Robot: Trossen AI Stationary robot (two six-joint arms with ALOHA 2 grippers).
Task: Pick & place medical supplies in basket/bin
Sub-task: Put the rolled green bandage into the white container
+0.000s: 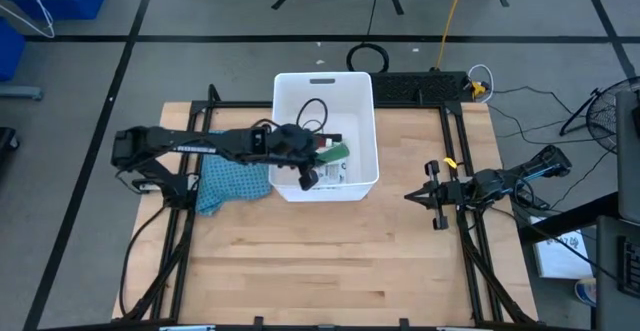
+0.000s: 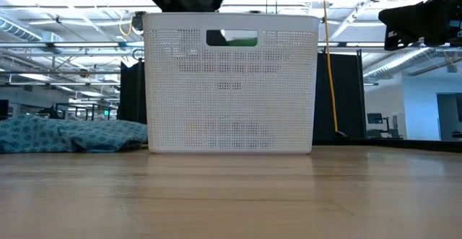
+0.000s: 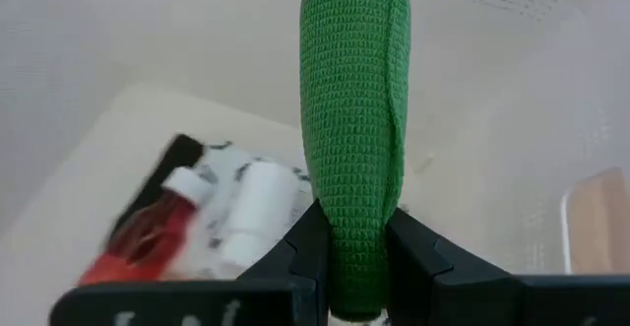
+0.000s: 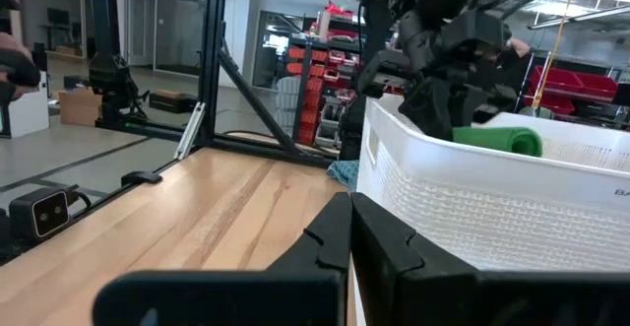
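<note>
Above the white tub [image 1: 287, 93], left end effector [image 3: 356, 257] clamped on a green knitted roll [image 3: 354, 129], long axis pointing straight ahead over bottles [image 3: 251, 208] already inside. Beside the tub, well apart, right end effector [image 4: 349, 229] closed, empty.

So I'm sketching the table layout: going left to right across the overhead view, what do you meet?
Blue-green cloth → left gripper, shut on a green roll over the white bin → bare table → right gripper, waiting beside the table's right edge.
</note>
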